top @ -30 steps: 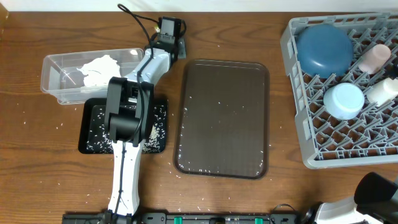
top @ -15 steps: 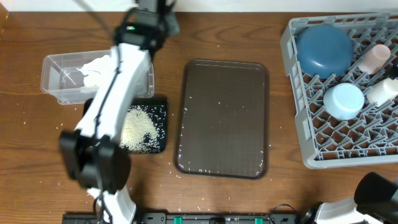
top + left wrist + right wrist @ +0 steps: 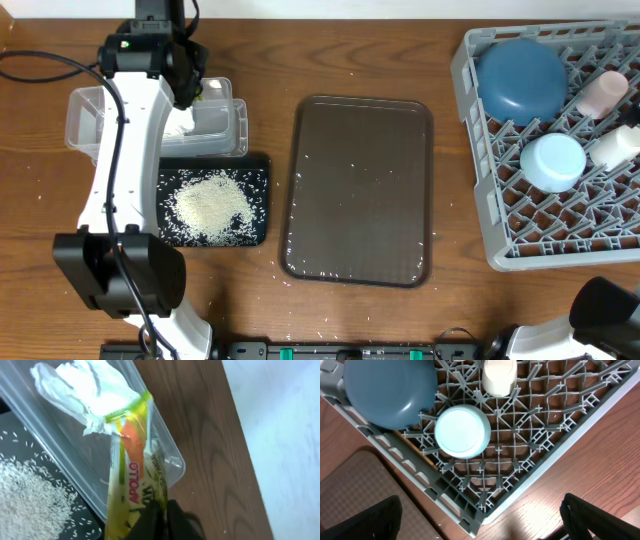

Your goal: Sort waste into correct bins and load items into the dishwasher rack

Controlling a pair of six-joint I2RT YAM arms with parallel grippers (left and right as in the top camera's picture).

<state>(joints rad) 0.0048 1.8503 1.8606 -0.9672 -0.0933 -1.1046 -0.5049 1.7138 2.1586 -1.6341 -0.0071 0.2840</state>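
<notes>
Brown wood-grain counter (image 3: 60, 200) fills the scene, dusted with stray white grains around the dark-brown serving tray (image 3: 340, 140) at its centre. Nearest the robot, to the right of that tray, the right hand (image 3: 480, 525) hangs with its fingers spread wide and holds nothing.

To the right of the tray stands the grey dishwasher rack (image 3: 470, 150). It carries the upturned dark-blue bowl (image 3: 520, 80), the light-blue bowl (image 3: 553, 162), the pink cup (image 3: 602, 93) and the white cup (image 3: 615, 145).

Just left of the tray lies the black tray-bin (image 3: 255, 170), with a heap of white rice (image 3: 210, 205) in it. Left of the tray and farther back sits the clear tub (image 3: 80, 125), with the crumpled tissue (image 3: 85, 385) inside. Over the tub the left hand (image 3: 160, 512) is pinched, fingers almost together, on the near end of the snack wrapper (image 3: 132, 470), whose far end reaches the tissue. Beyond the counter's far edge runs a plain white surface (image 3: 280, 435).

Half a second earlier the left arm slanted across the tray-bin and hid part of the rice. It has since swung left and stands over the tub, leaving the heap in full view. The tray and the rack's load have not shifted.
</notes>
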